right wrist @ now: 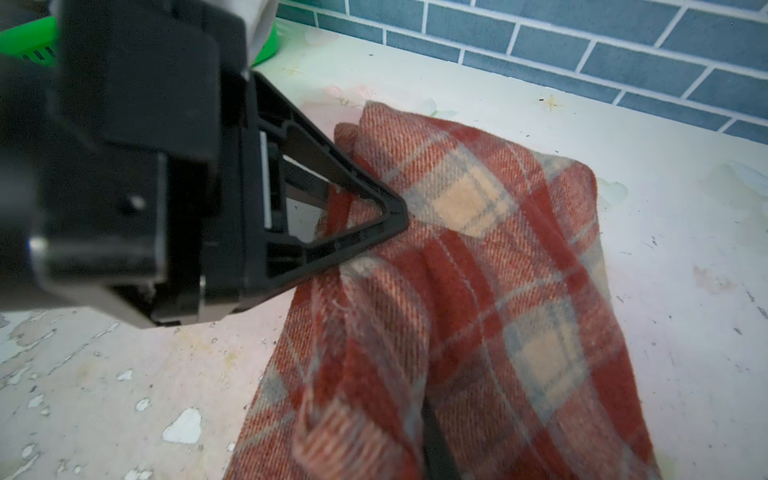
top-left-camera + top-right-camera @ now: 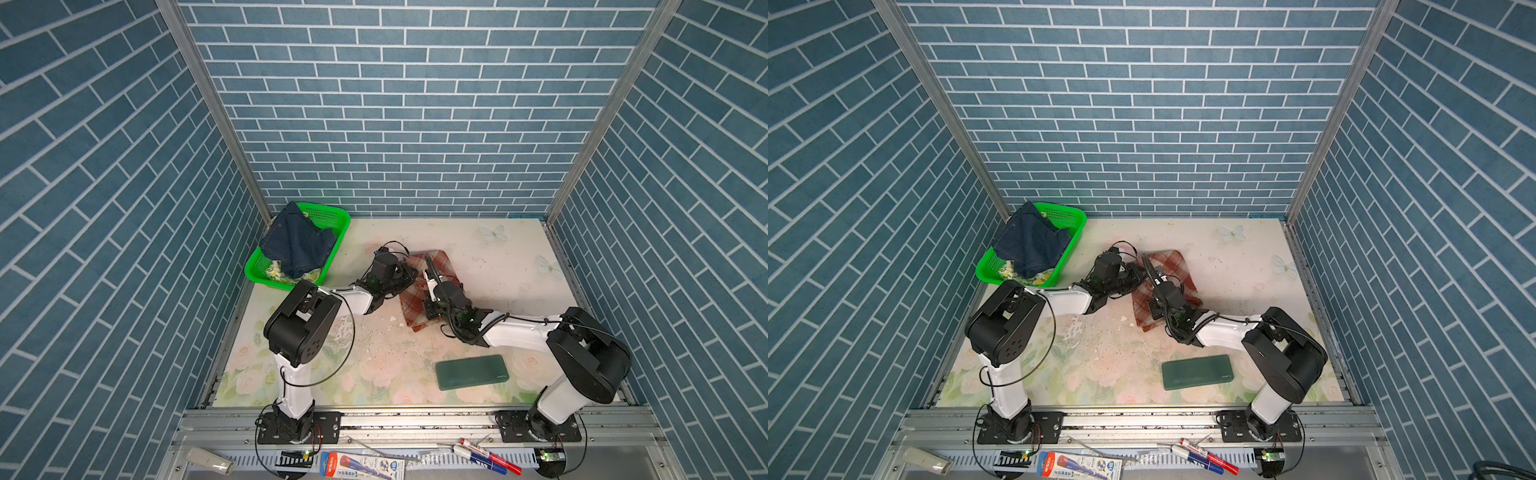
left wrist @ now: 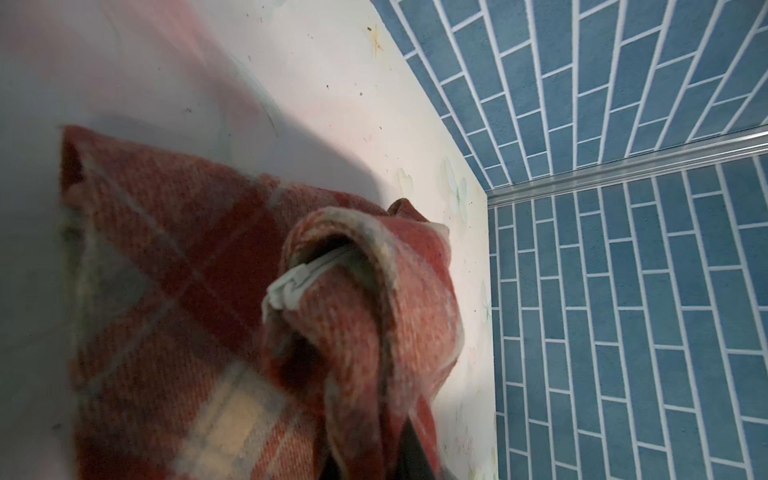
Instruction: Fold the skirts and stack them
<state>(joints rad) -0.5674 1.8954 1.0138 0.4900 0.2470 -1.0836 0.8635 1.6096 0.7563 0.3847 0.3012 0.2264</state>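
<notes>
left end effector [image 1: 388, 220] on plaid skirt [image 1: 498, 291]

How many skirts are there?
3. A plaid skirt lies on the table; a denim skirt drapes over the green basket; a lemon-print skirt peeks out beneath it. More may hide underneath.

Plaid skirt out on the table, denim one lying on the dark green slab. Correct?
No. The denim skirt is draped over the green basket, not on the slab; both top views show it. The plaid skirt is out on the table, as said.
</notes>
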